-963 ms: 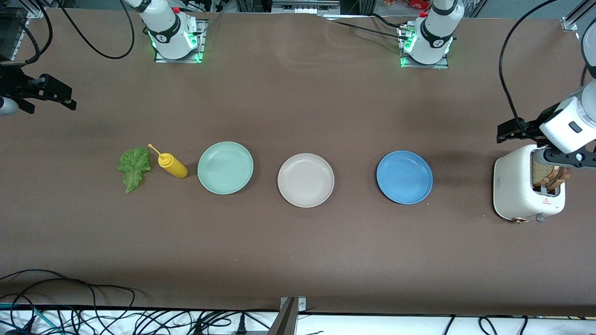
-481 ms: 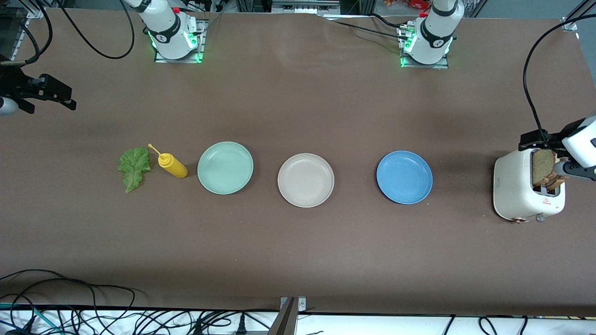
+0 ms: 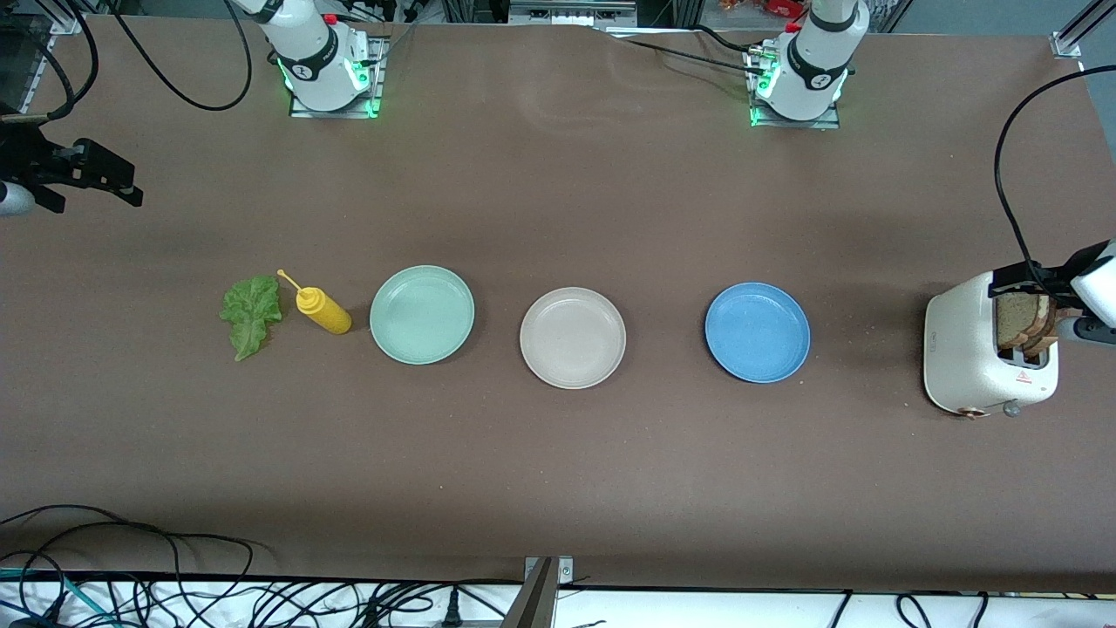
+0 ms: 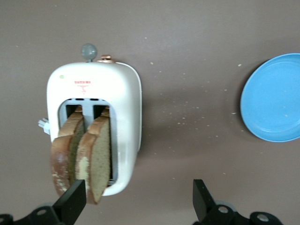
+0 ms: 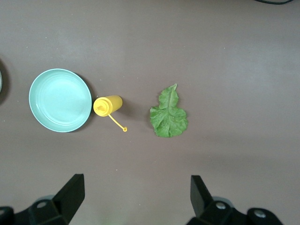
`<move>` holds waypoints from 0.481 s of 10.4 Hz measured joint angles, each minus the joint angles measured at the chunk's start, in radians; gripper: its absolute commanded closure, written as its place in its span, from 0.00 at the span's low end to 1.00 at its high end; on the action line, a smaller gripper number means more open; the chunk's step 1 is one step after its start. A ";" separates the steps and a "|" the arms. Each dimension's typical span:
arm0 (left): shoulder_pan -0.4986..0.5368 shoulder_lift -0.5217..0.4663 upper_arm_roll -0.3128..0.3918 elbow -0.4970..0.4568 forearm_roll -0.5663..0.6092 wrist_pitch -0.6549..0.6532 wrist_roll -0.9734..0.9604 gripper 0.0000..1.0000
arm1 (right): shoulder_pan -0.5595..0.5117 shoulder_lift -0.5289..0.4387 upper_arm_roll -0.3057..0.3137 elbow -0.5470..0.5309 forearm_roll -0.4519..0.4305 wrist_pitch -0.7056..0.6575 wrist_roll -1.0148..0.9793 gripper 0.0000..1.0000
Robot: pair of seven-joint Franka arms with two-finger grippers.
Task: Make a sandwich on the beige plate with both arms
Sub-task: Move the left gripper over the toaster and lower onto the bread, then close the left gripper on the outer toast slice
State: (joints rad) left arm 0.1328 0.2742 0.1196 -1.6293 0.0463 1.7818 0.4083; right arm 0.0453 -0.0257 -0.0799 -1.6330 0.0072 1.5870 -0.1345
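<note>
The beige plate (image 3: 572,337) sits bare in the middle of the row of plates. No assembled sandwich shows. Two brown bread slices (image 3: 1029,321) (image 4: 96,157) stand upright in a white toaster (image 3: 976,353) (image 4: 122,93) at the left arm's end of the table. A green lettuce leaf (image 3: 251,314) (image 5: 168,115) lies flat toward the right arm's end. My left gripper (image 3: 1059,305) (image 4: 137,197) hangs open over the toaster's edge and holds nothing. My right gripper (image 3: 87,179) (image 5: 136,190) waits open above bare table, away from the lettuce.
A yellow squeeze bottle (image 3: 323,310) (image 5: 108,104) lies between the lettuce and a mint green plate (image 3: 422,314) (image 5: 60,100). A blue plate (image 3: 757,331) (image 4: 274,98) sits between the beige plate and the toaster. Cables run along the table's edge nearest the camera.
The left arm has slid toward its own end of the table, uncovering the toaster and bread. Its gripper stays open. The right arm has not moved.
</note>
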 measured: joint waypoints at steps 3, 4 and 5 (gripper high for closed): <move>0.028 0.000 0.000 -0.082 0.000 0.102 0.021 0.00 | 0.000 0.000 0.000 0.000 0.000 0.000 0.000 0.00; 0.036 0.000 -0.001 -0.101 0.000 0.124 0.039 0.00 | 0.000 0.000 0.000 0.000 0.000 0.000 0.000 0.00; 0.047 0.000 -0.001 -0.110 0.000 0.135 0.054 0.00 | 0.000 0.000 0.000 0.000 0.000 0.000 0.000 0.00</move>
State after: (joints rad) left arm 0.1796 0.2745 0.1190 -1.7389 0.0463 1.9167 0.4627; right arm 0.0454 -0.0257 -0.0799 -1.6329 0.0072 1.5867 -0.1345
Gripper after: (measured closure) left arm 0.000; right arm 0.000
